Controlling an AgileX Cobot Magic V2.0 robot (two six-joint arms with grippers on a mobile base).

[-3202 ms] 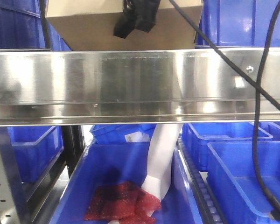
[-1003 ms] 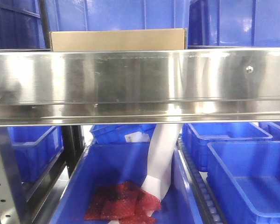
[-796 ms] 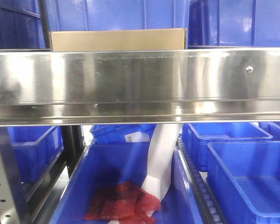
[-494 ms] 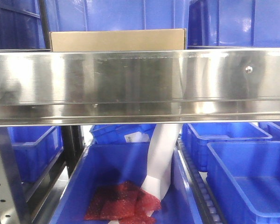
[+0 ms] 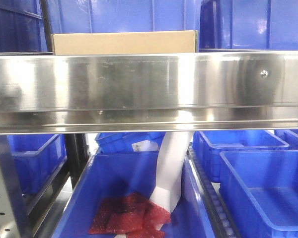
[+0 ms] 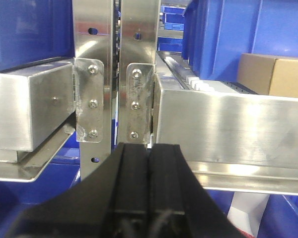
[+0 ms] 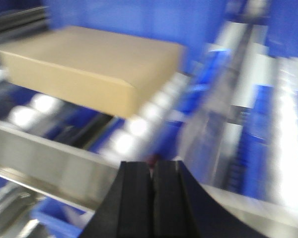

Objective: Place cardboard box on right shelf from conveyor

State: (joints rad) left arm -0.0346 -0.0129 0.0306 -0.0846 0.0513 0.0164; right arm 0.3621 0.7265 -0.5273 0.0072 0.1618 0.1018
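Cardboard box [image 5: 124,42] lies flat on right shelf [image 5: 149,89] behind front rail, unmoved over last second. Arm and cable that hung over box earlier now gone from front view. Left gripper [image 6: 149,163] and right gripper [image 7: 152,179] both closed, empty, jaws together.

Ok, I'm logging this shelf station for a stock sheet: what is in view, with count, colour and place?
cardboard box: one, tan, lying on the steel shelf behind its front rail, nothing gripping it.
steel shelf: one, shiny silver, across the front view.
blue bins: several, blue, below the shelf and behind the box.
red mesh bag: one, red, in the lower middle bin.
white sheet: one, white, standing in that same bin.
upright posts: two, silver, left of the shelf in the left wrist view.
left gripper: black, shut, empty.
right gripper: black, shut, empty, in front of the box.
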